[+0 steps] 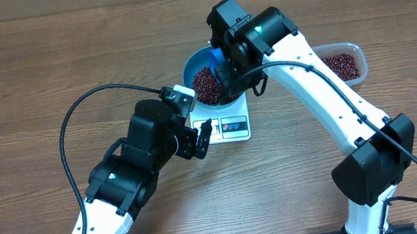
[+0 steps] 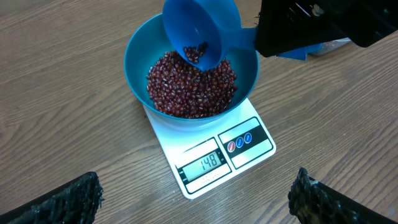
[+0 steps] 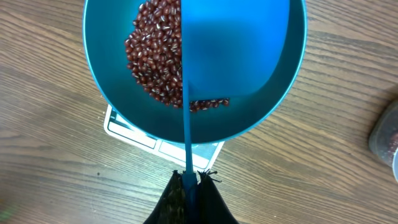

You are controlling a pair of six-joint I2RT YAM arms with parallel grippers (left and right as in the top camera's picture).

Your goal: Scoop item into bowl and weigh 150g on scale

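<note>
The right gripper (image 3: 189,198) is clamped tight on the thin handle of a small blue plastic scoop (image 2: 202,31). The scoop hangs tilted, mouth down, over the far side of the round, deep, bright blue bowl (image 2: 140,56). A few small dark red-brown oval beans (image 2: 196,53) sit at the scoop's lower lip, just above the loose heap (image 2: 189,90) of the same beans in the bottom of the bowl.

The bowl stands on the flat white square kitchen scale (image 2: 165,134) and covers its far part. The strip nearest the robot is bare, and its display (image 2: 208,162) reads 148, with blue-marked buttons (image 2: 239,142) beside it.

The left gripper (image 1: 198,140) holds nothing, its jaws spread wide. It hovers over the wooden table (image 1: 30,74) just beside the scale's display edge, apart from the bowl.

To the right of the scale, well apart from it, a clear rounded-rectangular plastic tub (image 1: 338,48) holds more beans.
</note>
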